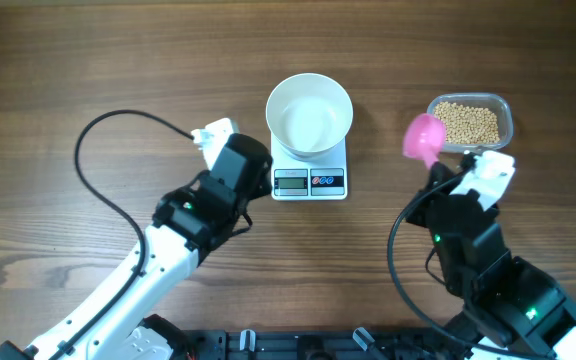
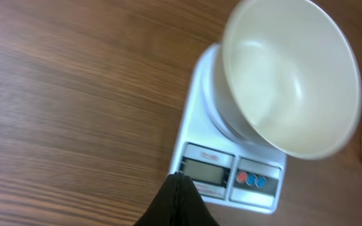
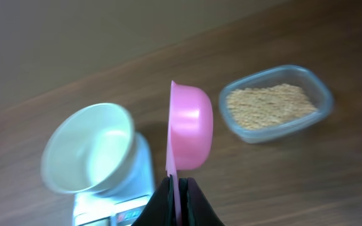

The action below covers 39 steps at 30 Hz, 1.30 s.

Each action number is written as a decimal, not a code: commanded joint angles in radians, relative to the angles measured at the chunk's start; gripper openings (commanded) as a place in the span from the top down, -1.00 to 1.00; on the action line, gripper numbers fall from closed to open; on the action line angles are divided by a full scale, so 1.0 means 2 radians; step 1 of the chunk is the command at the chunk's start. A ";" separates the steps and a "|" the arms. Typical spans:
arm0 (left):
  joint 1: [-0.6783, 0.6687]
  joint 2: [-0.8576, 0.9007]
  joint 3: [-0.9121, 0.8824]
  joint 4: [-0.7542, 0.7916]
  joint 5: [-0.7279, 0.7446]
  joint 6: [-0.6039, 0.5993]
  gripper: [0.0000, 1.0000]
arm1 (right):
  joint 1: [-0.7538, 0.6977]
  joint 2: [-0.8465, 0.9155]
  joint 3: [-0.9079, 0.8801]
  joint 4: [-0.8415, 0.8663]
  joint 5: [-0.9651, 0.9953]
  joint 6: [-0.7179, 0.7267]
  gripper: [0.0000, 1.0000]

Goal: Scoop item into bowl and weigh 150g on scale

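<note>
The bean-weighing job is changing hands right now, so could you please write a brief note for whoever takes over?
Left gripper: shut, empty, its tip in the air just left of the scale, by the display.
Right gripper: shut on the handle of the pink scoop, held on its side in the air between scale and tub; no beans visible in it.
Bowl: on the scale, empty.
Beans: all in the tub, right of the scale.
Done: bowl on scale, scoop in hand.
Left: scoop beans into the bowl up to the target weight. The display cannot be read.
</note>
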 commanded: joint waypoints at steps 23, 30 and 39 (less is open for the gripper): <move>-0.051 0.189 0.005 0.163 0.109 0.169 0.92 | -0.083 0.000 0.012 -0.001 -0.009 -0.025 0.91; -0.063 0.234 0.005 0.210 0.110 0.197 0.92 | -0.088 0.000 0.012 0.002 -0.010 -0.025 0.91; -0.063 0.252 0.005 0.235 0.109 0.197 0.92 | -0.088 0.000 0.012 0.002 -0.010 -0.023 0.91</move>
